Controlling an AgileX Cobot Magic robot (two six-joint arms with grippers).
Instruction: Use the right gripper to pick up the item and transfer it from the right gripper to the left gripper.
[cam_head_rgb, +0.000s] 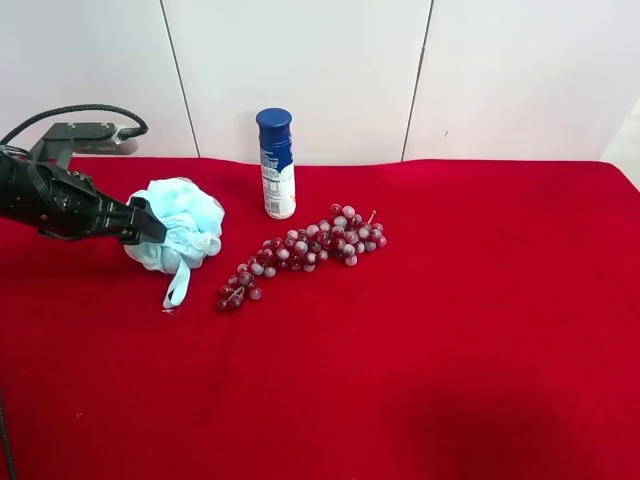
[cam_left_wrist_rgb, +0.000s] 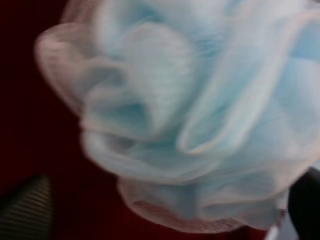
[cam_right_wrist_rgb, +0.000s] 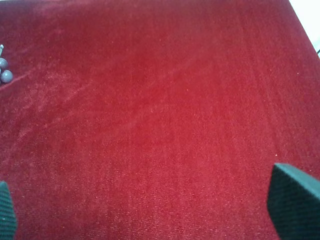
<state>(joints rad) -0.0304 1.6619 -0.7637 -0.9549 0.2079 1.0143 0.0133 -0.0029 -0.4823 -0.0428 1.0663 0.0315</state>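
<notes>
1. Item (cam_head_rgb: 180, 235), the light-blue mesh pouf, sits at the exterior high view's left side of the red cloth (cam_head_rgb: 450, 330); its ribbon loop (cam_head_rgb: 177, 287) trails down onto the cloth. Can't tell whether the ball itself rests on the cloth or is lifted a bit.
2. Left gripper (cam_head_rgb: 150, 228) is at the pouf: the left wrist view is filled w/ blue mesh (cam_left_wrist_rgb: 190, 110), w/ 1 dark fingertip (cam_left_wrist_rgb: 27, 210) at one lower corner and another at the opposite corner. So the jaws straddle the pouf, fairly wide; can't tell if they actually pinch it.
3. Right gripper (cam_right_wrist_rgb: 145, 215) is not seen in the exterior high view. Its wrist cam shows bare red cloth and 2 fingertips (cam_right_wrist_rgb: 295, 205) spread far apart, nothing between them, so it's wide and empty. A few grapes (cam_right_wrist_rgb: 4, 70) show at the frame's edge.
4. Grape bunch (cam_head_rgb: 305, 250) and blue-capped bottle (cam_head_rgb: 277, 165) stand just beside the pouf, apart from it.
5. Progress, my read: the pouf is on the left gripper's side and the right gripper has let go, so the handover looks done or nearly so. What's left is confirming a firm left grasp.
</notes>
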